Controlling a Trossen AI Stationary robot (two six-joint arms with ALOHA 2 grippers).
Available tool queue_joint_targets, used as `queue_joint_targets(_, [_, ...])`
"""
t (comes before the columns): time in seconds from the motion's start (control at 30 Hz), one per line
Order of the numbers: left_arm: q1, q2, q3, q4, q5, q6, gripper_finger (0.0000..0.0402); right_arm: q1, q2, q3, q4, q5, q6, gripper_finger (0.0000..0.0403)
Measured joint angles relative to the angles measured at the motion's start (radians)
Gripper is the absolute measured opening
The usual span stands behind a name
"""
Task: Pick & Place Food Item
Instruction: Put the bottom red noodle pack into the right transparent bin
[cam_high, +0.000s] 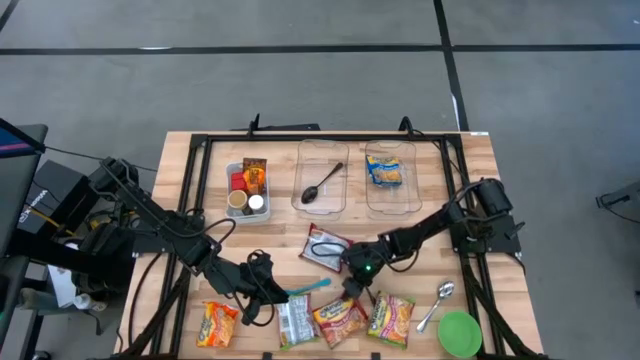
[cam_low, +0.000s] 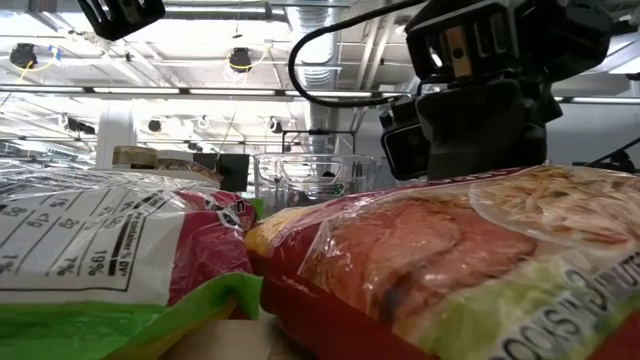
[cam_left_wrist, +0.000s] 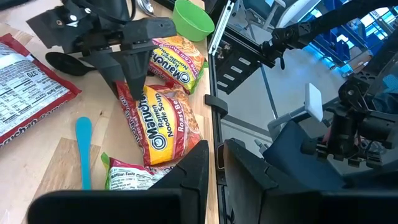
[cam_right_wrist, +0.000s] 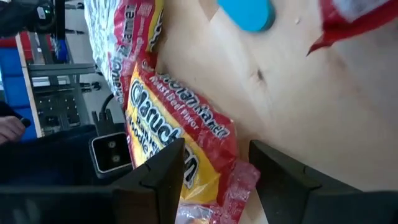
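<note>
A red and yellow roast-beef ramen packet (cam_high: 340, 318) lies in a row of packets at the table's near edge. My right gripper (cam_high: 352, 290) is at its far end, fingers part open on either side of a corner of it, as also shows in the left wrist view (cam_left_wrist: 132, 84). My left gripper (cam_high: 268, 297) hovers shut and empty to the left, above a blue spoon (cam_high: 312, 286) and a white and green packet (cam_high: 297, 320). At the back stand two clear bins; the right bin (cam_high: 412, 182) holds a yellow packet (cam_high: 386, 170). My right gripper has a corner of the ramen packet's far end (cam_right_wrist: 231, 177) between its two fingers. The fingers (cam_left_wrist: 138, 74) slant down from the far right. Only a corner of the end is between them; the rest of the packet (cam_left_wrist: 163, 127) lies flat on the table.
An orange packet (cam_high: 217, 323) and another ramen packet (cam_high: 390, 315) flank the row. A red and white packet (cam_high: 326, 246) lies mid-table. A metal spoon (cam_high: 437, 305) and green bowl (cam_high: 459, 333) sit near right. The left bin (cam_high: 308, 160) holds a black spoon (cam_high: 322, 183); a small tub (cam_high: 228, 186) holds condiments.
</note>
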Motion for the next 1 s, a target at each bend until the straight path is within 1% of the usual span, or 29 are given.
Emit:
queue_joint_targets(0.13, [0.0, 0.0, 0.0, 0.0, 0.0, 0.0, 0.0044, -0.015, 0.0, 0.0, 0.0, -0.006, 0.0, 0.0173])
queue_joint_targets(0.37, [0.0, 0.0, 0.0, 0.0, 0.0, 0.0, 0.0044, -0.022, 0.0, 0.0, -0.004, -0.062, 0.0, 0.0173])
queue_joint_targets(0.67, [0.0, 0.0, 0.0, 0.0, 0.0, 0.0, 0.0044, -0.005, -0.002, 0.0, -0.042, -0.068, -0.003, 0.0172])
queue_joint_targets(0.8, [0.0, 0.0, 0.0, 0.0, 0.0, 0.0, 0.0044, -0.006, -0.002, 0.0, -0.036, -0.068, 0.0, 0.0153])
queue_joint_targets(1.0, [0.0, 0.0, 0.0, 0.0, 0.0, 0.0, 0.0044, -0.006, -0.002, 0.0, -0.03, -0.068, 0.0, 0.0096])
